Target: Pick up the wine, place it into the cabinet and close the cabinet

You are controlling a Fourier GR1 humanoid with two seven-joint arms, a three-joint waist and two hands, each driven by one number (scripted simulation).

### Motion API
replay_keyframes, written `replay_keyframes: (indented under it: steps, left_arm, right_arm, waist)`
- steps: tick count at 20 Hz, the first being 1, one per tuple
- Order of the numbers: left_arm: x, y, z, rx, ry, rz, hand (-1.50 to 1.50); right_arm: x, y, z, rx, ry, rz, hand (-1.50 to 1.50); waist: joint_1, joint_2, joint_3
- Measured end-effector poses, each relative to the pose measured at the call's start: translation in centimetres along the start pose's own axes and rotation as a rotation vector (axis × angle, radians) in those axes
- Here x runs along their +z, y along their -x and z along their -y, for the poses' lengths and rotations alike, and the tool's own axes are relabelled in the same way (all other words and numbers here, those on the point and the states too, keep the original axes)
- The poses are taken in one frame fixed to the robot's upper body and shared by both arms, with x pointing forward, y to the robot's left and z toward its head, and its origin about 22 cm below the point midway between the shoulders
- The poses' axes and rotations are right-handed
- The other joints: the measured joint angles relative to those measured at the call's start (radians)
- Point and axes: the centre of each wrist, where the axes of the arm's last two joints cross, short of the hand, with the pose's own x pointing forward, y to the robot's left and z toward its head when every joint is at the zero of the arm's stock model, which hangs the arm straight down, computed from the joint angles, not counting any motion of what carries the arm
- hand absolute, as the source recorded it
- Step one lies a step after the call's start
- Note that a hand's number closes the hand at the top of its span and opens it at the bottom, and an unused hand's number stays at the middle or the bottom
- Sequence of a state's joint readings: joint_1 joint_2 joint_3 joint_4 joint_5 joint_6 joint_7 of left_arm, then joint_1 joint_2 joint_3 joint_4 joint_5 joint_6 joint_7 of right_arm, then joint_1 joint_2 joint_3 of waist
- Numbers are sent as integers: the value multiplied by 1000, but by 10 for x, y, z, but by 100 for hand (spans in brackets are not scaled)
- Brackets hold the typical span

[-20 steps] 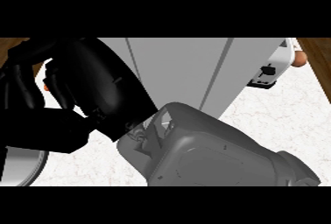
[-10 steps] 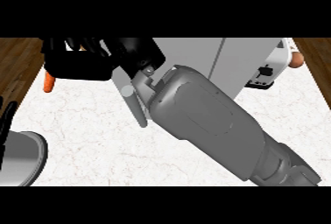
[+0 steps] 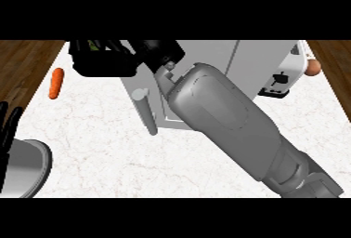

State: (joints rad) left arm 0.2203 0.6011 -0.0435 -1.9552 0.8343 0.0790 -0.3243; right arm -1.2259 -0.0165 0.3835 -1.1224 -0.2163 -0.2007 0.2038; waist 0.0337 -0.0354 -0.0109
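Note:
My right forearm (image 3: 233,125) crosses the view from the lower right to the top left. Its black hand (image 3: 147,50) is curled at the top of the grey cabinet (image 3: 212,58). Between the fingers shows a dark bottle with a green patch, the wine (image 3: 93,45); most of it is hidden by the hand. The cabinet's door (image 3: 137,86), with a grey bar handle (image 3: 145,114), stands swung out toward me, just left of the forearm. My left hand (image 3: 8,125) rests at the left edge, fingers up.
An orange carrot (image 3: 55,82) lies on the white marble counter (image 3: 103,153) at the left. A grey round vessel (image 3: 24,167) sits at the lower left. A white toaster (image 3: 286,74) and a brown rounded thing (image 3: 313,69) stand at the right.
My right arm has stretched away from me toward the cabinet, carrying the hand and bottle up to the top left. The cabinet door and carrot have come into sight.

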Motion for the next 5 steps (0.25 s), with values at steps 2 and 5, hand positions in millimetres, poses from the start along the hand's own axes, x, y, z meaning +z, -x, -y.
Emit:
replay_keyframes:
  steps: [2,5]
  left_arm:
    - [-2,0,3,0,0,3,-150]
    - [-4,2,4,8,2,-3,-150]
  right_arm:
    - [0,4,3,25,-5,16,150]
    - [0,7,4,48,-11,29,150]
  waist:
    - [2,-3,-1]
    - [1,-6,-1]
